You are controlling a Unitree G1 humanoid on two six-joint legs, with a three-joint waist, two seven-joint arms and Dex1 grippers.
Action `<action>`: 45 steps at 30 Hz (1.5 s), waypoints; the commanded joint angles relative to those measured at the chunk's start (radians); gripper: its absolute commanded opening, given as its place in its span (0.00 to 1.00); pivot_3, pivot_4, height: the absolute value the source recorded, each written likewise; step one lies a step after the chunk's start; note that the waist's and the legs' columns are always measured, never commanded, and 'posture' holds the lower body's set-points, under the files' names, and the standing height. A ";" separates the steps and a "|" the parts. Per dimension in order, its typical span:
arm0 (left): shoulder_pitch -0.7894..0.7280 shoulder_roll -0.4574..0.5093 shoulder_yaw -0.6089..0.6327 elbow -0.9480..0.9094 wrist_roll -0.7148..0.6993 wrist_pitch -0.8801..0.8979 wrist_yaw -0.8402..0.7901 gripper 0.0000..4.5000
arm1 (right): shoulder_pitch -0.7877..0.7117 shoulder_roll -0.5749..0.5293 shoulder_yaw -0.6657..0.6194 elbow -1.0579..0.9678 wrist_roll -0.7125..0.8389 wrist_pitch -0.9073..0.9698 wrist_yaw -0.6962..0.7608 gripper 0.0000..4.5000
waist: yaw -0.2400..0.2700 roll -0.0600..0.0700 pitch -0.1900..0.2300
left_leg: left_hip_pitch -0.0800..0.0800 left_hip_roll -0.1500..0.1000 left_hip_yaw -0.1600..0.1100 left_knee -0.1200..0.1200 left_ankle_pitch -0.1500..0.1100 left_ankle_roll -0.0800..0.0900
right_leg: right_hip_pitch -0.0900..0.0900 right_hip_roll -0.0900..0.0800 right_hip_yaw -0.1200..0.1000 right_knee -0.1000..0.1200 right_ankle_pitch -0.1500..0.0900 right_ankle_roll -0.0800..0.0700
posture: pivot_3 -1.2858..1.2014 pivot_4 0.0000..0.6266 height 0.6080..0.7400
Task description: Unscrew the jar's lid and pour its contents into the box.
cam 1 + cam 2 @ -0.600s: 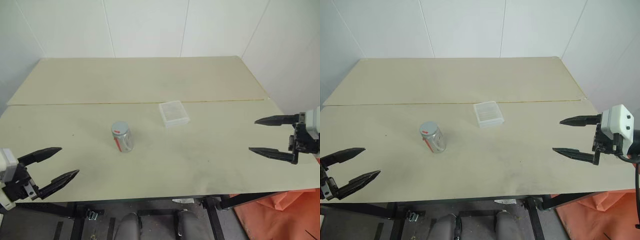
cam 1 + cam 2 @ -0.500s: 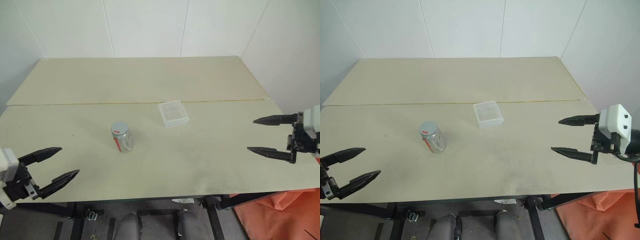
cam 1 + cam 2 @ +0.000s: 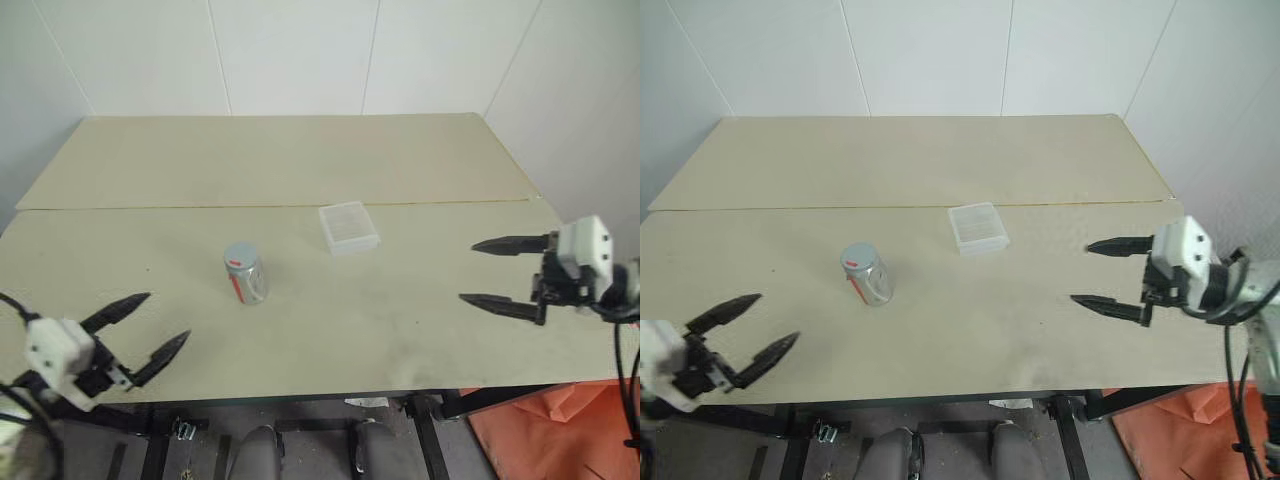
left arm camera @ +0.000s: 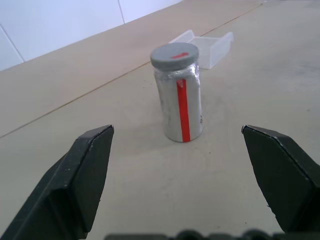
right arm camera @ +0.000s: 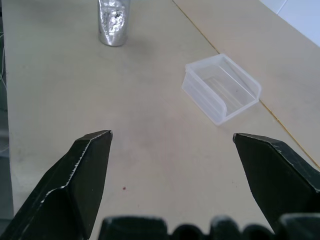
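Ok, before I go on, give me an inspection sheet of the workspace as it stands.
Surface: tan table, seam across it.
Job's things: jar upright, lid on; box empty, away from the jar.
Clutter: nothing seen on the table.
Tools: left tool open, short of the jar; right tool open, empty.
Cables: black cables by the right arm.
Surroundings: white panel walls; orange sheet on the floor.

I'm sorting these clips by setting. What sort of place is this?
Probably a bare test room or lab, not a home: plain white panel walls, a tan work table on a black frame, carrying a jar and a clear box.
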 commanded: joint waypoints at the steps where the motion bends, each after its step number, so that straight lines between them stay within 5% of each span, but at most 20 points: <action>1: -0.056 -0.056 -0.105 0.057 0.085 -0.110 0.063 0.99 | 0.018 0.025 0.007 -0.080 0.005 0.016 -0.057 1.00 | 0.001 0.000 0.000 | 0.000 0.000 0.000 0.000 0.000 0.000 | 0.000 0.000 0.000 0.000 0.000 0.000 | 0.52 0.24 1.00; 11: -0.257 -0.131 -0.254 0.306 0.155 -0.224 0.181 0.99 | 0.152 0.020 -0.054 -0.228 0.030 0.089 -0.120 1.00 | 0.008 0.000 0.000 | -0.001 -0.001 -0.001 0.001 0.000 0.000 | 0.001 0.000 0.000 0.000 0.002 0.003 | 0.52 0.24 1.00; 26: -0.512 -0.173 -0.369 0.618 0.191 -0.339 0.236 0.99 | 0.157 0.019 -0.060 -0.268 0.011 0.109 -0.175 1.00 | 0.002 0.000 0.000 | -0.001 -0.001 -0.002 0.002 0.000 0.000 | 0.002 0.001 0.000 0.000 0.006 0.008 | 0.52 0.24 1.00; 38: -0.568 -0.239 -0.412 0.663 0.232 -0.349 0.346 0.99 | 0.152 0.024 -0.053 -0.259 -0.001 0.110 -0.202 1.00 | 0.000 -0.001 0.000 | -0.001 -0.002 -0.003 0.002 0.000 0.000 | 0.002 0.001 0.000 -0.001 0.007 0.009 | 0.52 0.24 1.00; 45: -0.551 -0.219 -0.403 0.620 0.235 -0.325 0.389 0.57 | 0.161 0.019 -0.057 -0.257 -0.003 0.110 -0.211 1.00 | 0.001 -0.001 0.000 | -0.001 -0.002 -0.003 0.002 0.000 0.000 | 0.002 0.001 0.001 -0.001 0.007 0.010 | 0.52 0.24 1.00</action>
